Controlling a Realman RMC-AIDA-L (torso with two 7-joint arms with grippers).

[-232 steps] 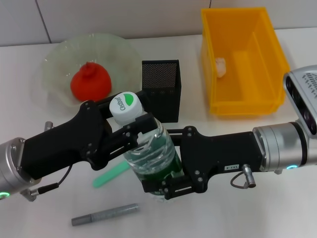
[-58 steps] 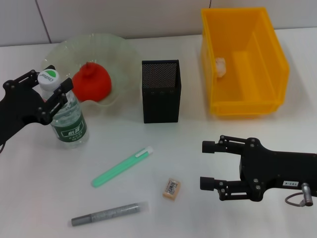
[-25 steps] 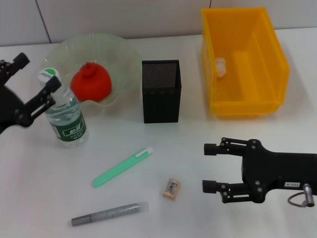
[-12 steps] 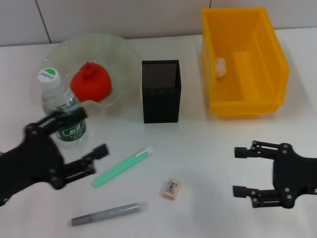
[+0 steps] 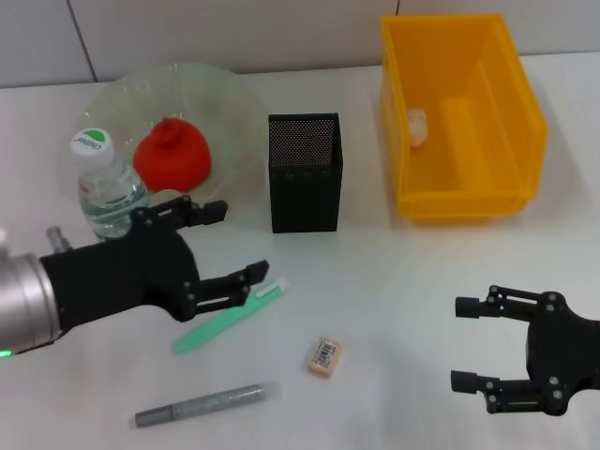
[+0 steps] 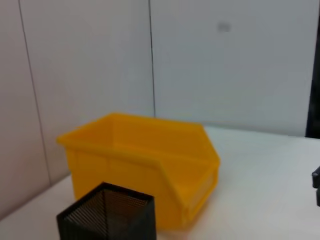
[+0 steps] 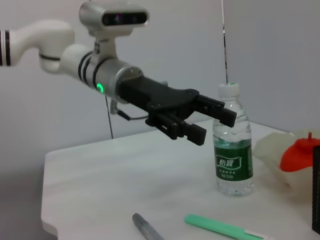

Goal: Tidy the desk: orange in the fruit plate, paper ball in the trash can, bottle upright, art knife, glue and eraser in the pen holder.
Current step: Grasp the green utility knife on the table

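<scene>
With fingers spread, lower the left gripper point(image 5: 234, 246) squarely over the green art knife point(image 5: 231, 315) lying mid-worktop toward its near edge, clear of the upright bottle point(image 5: 106, 185); the right gripper point(image 5: 473, 345) idles, spread.

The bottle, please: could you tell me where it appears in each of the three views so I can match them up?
Head view: the bottle stands upright at the left, beside the fruit plate, partly behind the left gripper.
Left wrist view: not in it.
Right wrist view: upright at right of centre, behind the left gripper.
Shared landmark: the orange.
</scene>
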